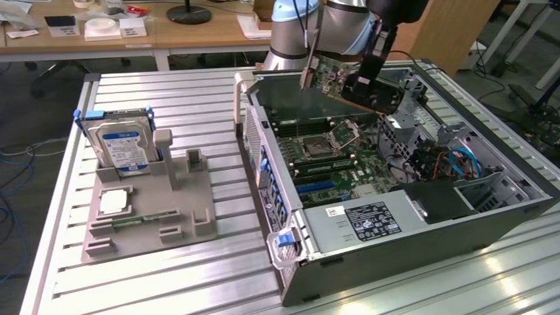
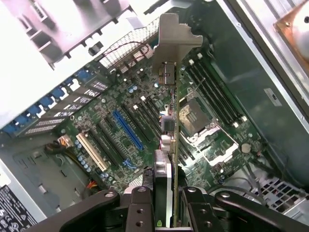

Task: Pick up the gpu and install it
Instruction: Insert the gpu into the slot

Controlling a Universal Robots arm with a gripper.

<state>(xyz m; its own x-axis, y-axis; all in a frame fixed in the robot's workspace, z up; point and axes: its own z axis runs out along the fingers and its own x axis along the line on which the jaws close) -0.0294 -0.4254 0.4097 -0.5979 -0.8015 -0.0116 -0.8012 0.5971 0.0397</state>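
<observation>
Grey plastic holder (image 1: 149,210) at the exterior view's left, on slatted metal table (image 1: 175,98). Hard drive (image 1: 122,149), blue-white label, stands upright in the holder's rear slot. Small square chip (image 1: 114,201) lies flat in front of it. Narrow green memory stick (image 1: 131,221) lies just beside the chip, nearer the camera.

Centre to right: computer case (image 1: 490,216) on its side, side panel off, motherboard (image 1: 328,161) facing up. Power supply (image 1: 368,220) fills the near end of the case. Blue cables (image 1: 460,161) sit toward the exterior view's right.

gpu (image 1: 337,75) is in the air over the far end of the open case, tilted, well clear of the motherboard. Green board and dark heatsink both visible; silver bracket (image 1: 308,72) is at the end toward the exterior view's left. Claw (image 1: 363,82) is clamped onto the gpu. Robot arm (image 1: 298,26) rises behind the case.

Wrist view: gpu (image 2: 169,121) seen edge-on, bracket (image 2: 171,41) at the end away from the claw (image 2: 166,208). Black fingers (image 2: 140,208) press the card from both sides. Beneath it lies the motherboard (image 2: 96,121), with a blue slot (image 2: 128,130) and the processor socket (image 2: 198,113) either side of the card's edge
</observation>
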